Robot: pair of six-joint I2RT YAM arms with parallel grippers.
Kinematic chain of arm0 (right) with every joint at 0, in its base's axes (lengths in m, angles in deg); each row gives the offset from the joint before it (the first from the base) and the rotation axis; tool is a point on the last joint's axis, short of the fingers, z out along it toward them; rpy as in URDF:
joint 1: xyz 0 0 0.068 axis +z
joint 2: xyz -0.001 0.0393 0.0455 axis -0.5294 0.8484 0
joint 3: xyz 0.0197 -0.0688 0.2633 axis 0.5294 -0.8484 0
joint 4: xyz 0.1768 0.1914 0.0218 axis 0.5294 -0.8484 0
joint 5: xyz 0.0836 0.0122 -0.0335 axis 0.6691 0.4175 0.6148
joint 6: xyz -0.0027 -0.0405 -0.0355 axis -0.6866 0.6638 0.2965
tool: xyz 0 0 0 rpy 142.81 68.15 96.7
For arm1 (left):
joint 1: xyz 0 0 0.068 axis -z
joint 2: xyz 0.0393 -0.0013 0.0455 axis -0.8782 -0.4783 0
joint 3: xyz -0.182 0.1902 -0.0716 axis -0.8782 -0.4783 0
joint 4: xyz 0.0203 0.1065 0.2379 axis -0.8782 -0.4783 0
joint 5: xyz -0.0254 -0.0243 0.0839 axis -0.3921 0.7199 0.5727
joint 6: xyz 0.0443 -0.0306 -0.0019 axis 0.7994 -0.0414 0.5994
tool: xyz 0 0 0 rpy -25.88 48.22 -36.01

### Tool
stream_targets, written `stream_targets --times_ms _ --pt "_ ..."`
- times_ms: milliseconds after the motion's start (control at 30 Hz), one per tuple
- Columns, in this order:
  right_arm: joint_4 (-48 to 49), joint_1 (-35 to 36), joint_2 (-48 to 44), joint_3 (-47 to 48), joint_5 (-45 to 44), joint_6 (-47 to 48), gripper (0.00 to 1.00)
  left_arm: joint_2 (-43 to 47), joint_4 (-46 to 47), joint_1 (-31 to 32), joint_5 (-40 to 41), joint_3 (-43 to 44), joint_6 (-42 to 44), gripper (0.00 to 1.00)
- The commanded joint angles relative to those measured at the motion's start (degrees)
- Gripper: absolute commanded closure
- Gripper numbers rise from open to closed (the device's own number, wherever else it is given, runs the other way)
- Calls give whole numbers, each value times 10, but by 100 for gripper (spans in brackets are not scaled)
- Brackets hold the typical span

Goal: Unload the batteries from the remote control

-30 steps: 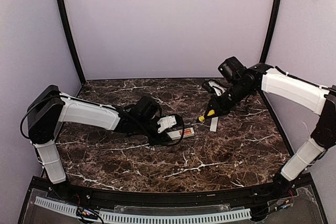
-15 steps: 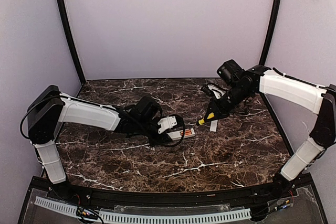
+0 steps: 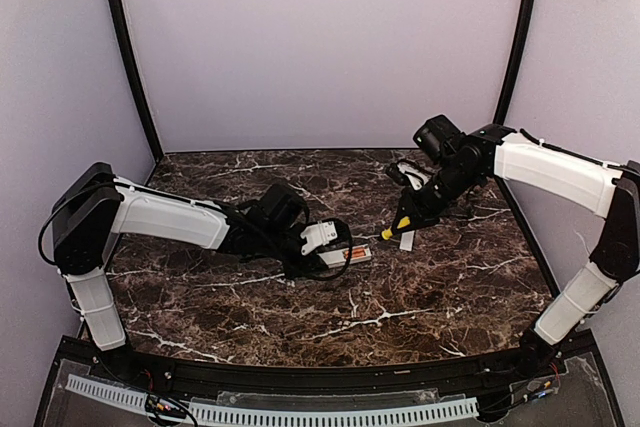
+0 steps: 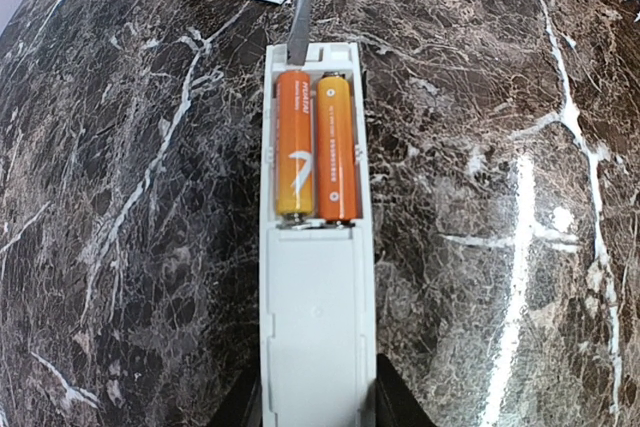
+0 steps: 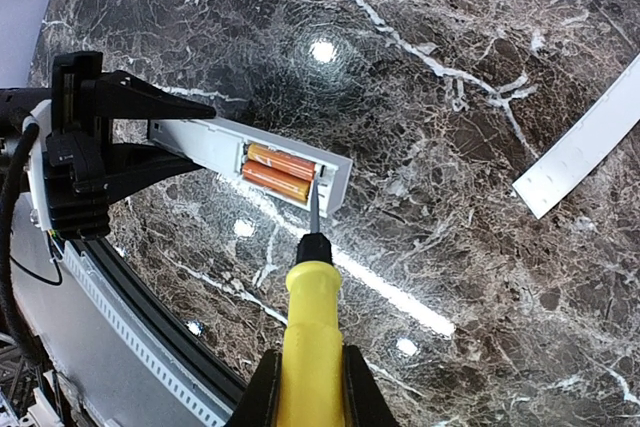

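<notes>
Step in hand: prying the first cell up out of the open remote control, judged from the tool standing at the bay.
Left fingers: closed on the sides of the remote control's near end, holding it up off the table.
Right fingers: clamped on the yellow handle of the screwdriver, shaft pointing down and away towards the remote.
Batteries: both seated side by side in the battery bay, orange, neither visibly lifted.
Tip: at the bay's far end wall, by the end of the battery on the left of the left wrist view; I cannot tell whether it is under the cell or only against it.
Cover strip: off and lying on the table, well apart from the bay, so nothing blocks access.
How to do it well: work the blade between the cell's end and the end wall, then lever upward with a small tilt of the handle, not a push along the remote.
Hold: the left grip needs to resist that lever, or the whole remote will pivot.
Risk: too sharp a pry may flick the cell across the table or let the blade slip onto its neighbour.
After: repeat on the second cell, which should have more room.
</notes>
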Motion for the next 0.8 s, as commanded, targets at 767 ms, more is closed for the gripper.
stream_targets --times_ms 767 --pt "-6 11 12 -18 1 -4 100 26 8 11 -3 -7 4 100"
